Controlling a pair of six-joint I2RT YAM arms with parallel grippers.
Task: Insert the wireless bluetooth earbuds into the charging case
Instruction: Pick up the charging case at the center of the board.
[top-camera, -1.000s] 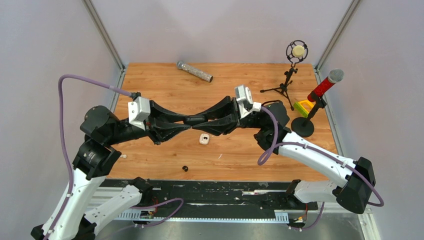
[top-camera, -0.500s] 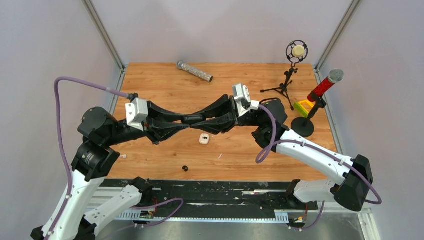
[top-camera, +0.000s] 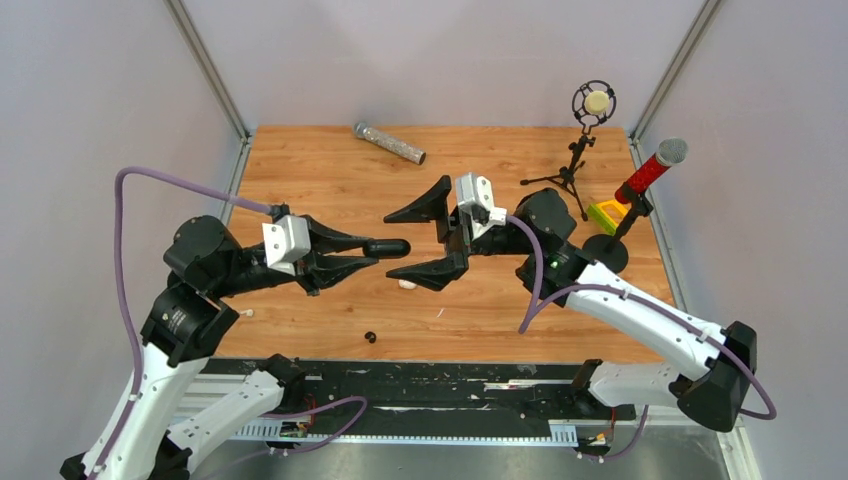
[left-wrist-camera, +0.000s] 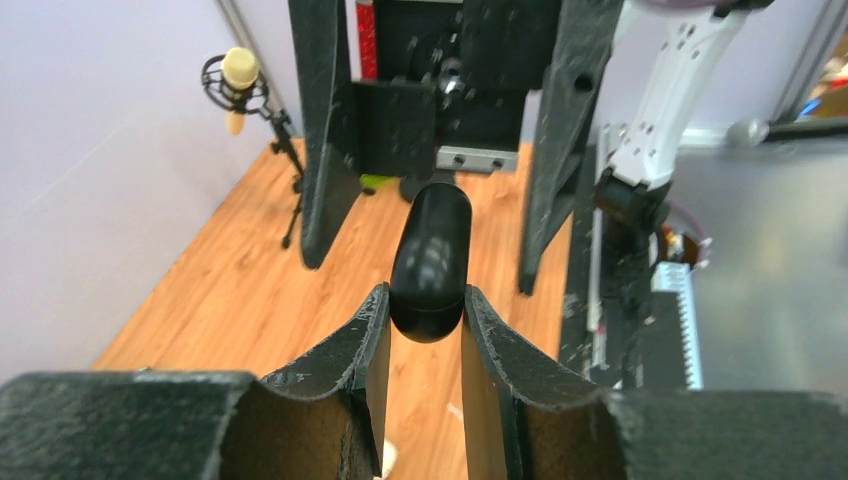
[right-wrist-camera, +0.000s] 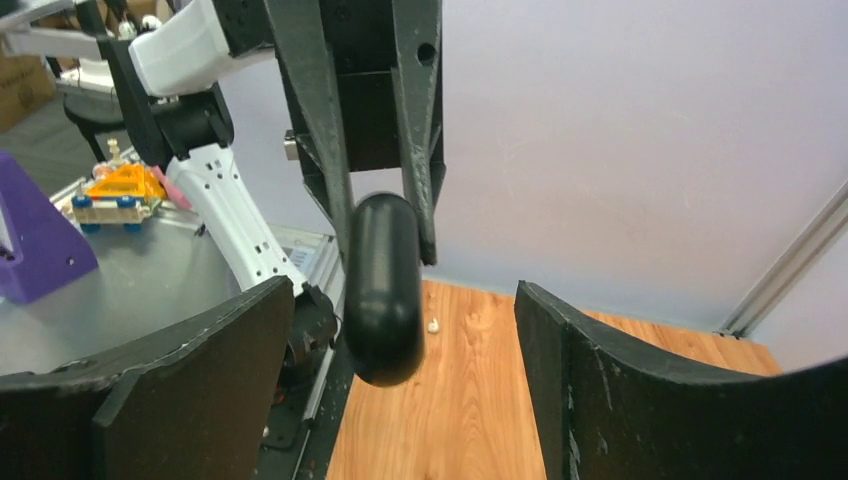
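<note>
Gripping black case (left-wrist-camera: 431, 262) by one end, left gripper (top-camera: 370, 253) holds it level above table (top-camera: 330, 180). Right gripper (top-camera: 391, 245) spread wide, fingers flanking case's free end, not touching. Whitish earbud (top-camera: 407, 284) on table beneath; black earbud (top-camera: 370, 337) nearer front edge.

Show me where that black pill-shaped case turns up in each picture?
Top external: black pill-shaped case left of centre, pinched in the left hand.
Left wrist: dead centre, poking out between the fingers.
Right wrist: left of centre, hanging from the fingers above.
Shared landmark: the wooden table beneath it.
</note>
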